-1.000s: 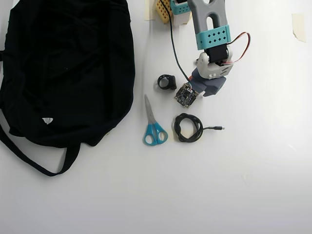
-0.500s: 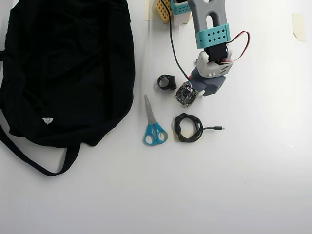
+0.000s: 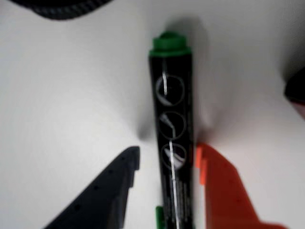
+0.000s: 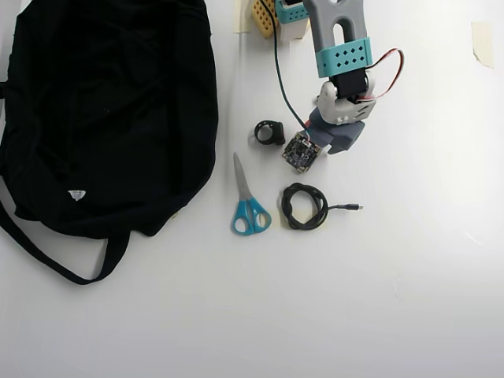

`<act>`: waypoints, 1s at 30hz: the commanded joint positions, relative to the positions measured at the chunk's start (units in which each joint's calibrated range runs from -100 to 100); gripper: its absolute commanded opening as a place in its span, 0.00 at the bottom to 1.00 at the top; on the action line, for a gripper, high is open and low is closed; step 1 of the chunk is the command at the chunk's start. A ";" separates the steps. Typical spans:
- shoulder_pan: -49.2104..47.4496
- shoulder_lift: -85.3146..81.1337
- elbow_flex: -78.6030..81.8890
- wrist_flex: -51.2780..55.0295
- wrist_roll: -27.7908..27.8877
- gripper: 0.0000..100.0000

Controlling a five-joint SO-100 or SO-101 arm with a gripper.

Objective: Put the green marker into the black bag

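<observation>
In the overhead view, bare white tabletop (image 4: 394, 299) lies open across the near half and the whole right side. Between the arm and the big soft black fabric bag (image 4: 110, 110) on the left, the path is crowded by a small black ring-shaped part (image 4: 268, 131), blue-handled scissors (image 4: 247, 201) and a coiled black cable (image 4: 304, 206). In the wrist view, the black-barrelled green marker (image 3: 172, 129) lies between the dark and orange fingers, with clear table to its left.

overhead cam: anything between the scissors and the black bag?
Nothing. In the overhead view, only bare white table separates the blue-handled scissors from the black bag.
</observation>
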 commanded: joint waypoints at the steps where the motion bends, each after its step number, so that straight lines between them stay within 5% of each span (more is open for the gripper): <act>1: 0.25 1.78 3.94 0.89 0.00 0.16; 9: 0.25 1.78 3.94 0.89 0.00 0.07; 30: 0.25 1.28 3.58 0.89 0.00 0.02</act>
